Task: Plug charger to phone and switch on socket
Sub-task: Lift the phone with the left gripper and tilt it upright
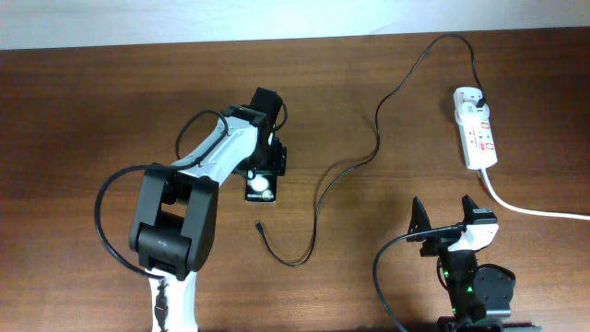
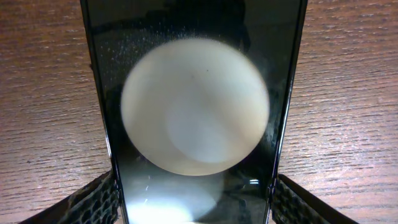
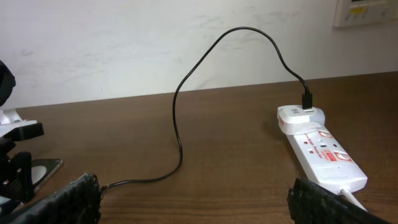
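Gripper, right: the right gripper (image 1: pixel 442 207) hangs over the near right of the table (image 1: pixel 92 111). Its fingers (image 3: pixel 68 202) are spread wide, with only bare wood between them.
Connector tip: the charger's connector tip (image 1: pixel 261 224) lies loose on the wood. It is just on the near side of the phone and not touching it.
Phone: the phone (image 2: pixel 194 112) lies flat and face down, left of centre. A large round white disc shows on its back.
Gripper, left: the left gripper (image 2: pixel 194 182) is down over the phone. It has narrowed so that one finger lies against each long edge, holding the phone between them.
Charger: the charger (image 1: pixel 318 198) cable curls from the tip in a small loop. From there it runs away to the right in a long wavy line and arches up off the table near its far end.
White cord: the white cord (image 1: pixel 535 210) runs from the right edge of the table to the near end of the power strip (image 1: pixel 475 129).
Power strip: it lies at the far right, lengthwise near to far, well apart from the phone. Its face has red markings, but the switch positions are too small to tell.
Plug: the plug (image 3: pixel 306 99) stands in the farthest outlet of the strip.
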Controlling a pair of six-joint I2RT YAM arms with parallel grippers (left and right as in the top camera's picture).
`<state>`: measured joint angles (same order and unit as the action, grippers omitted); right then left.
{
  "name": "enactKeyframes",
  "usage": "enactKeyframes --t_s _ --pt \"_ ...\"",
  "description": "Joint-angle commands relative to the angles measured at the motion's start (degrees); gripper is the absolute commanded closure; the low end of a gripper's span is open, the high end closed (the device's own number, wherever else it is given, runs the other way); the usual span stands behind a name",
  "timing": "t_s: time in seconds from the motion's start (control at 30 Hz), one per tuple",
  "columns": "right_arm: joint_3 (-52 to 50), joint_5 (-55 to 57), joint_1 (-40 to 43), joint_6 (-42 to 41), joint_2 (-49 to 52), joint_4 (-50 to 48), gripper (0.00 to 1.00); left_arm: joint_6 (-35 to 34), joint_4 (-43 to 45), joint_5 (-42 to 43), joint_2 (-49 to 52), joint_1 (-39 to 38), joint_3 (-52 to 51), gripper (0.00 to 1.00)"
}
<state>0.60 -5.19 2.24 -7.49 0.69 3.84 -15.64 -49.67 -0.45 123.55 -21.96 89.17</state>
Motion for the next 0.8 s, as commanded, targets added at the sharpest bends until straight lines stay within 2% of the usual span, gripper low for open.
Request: enactKeyframes --t_s 0.0,0.1,0.13,0.27,0.3,0.47,0.67,0.7,0.73,0.77 --pt "-0.28 -0.11 -0.35 0.17 -0.37 0.28 0.01 0.07 0.20 3.04 3.19 -0.02 -0.83 0.25" --pt "-0.28 -0.11 -0.35 0.17 -0.37 0.28 0.01 0.07 0.17 3.04 3.19 -0.02 -0.83 0.26" --pt "-0.28 -0.13 -0.35 0.17 -0.37 0.28 0.01 0.07 0.15 3.04 3.19 -0.02 -0.83 0.30" --pt "-0.28 -0.11 -0.35 0.17 -0.37 0.28 0.01 0.00 0.07 3.08 2.91 0.00 -0.83 0.32" --pt "-0.28 -0.13 -0.35 0.17 -0.37 0.28 0.01 -0.15 -0.09 3.06 2.40 0.00 -0.83 0.36" --pt "-0.28 -0.11 -0.35 0.17 -0.37 0.28 0.01 -0.13 -0.09 4.42 -0.44 0.57 -0.83 0.36" --pt "-0.28 -0.13 -0.35 0.17 -0.37 0.28 0.01 0.74 -0.09 13.75 -3.45 5.46 -0.83 0.36" --pt "-0.28 -0.13 -0.35 0.17 -0.37 0.28 0.01 2.27 -0.09 17.44 -3.45 6.84 -0.83 0.36" --pt "-0.28 -0.11 -0.35 0.17 -0.37 0.28 0.01 6.16 -0.11 24.76 -3.45 8.87 -0.83 0.36" --pt "-0.28 -0.11 -0.35 0.17 -0.37 0.28 0.01 7.91 -0.15 27.47 -3.45 9.62 -0.83 0.36"
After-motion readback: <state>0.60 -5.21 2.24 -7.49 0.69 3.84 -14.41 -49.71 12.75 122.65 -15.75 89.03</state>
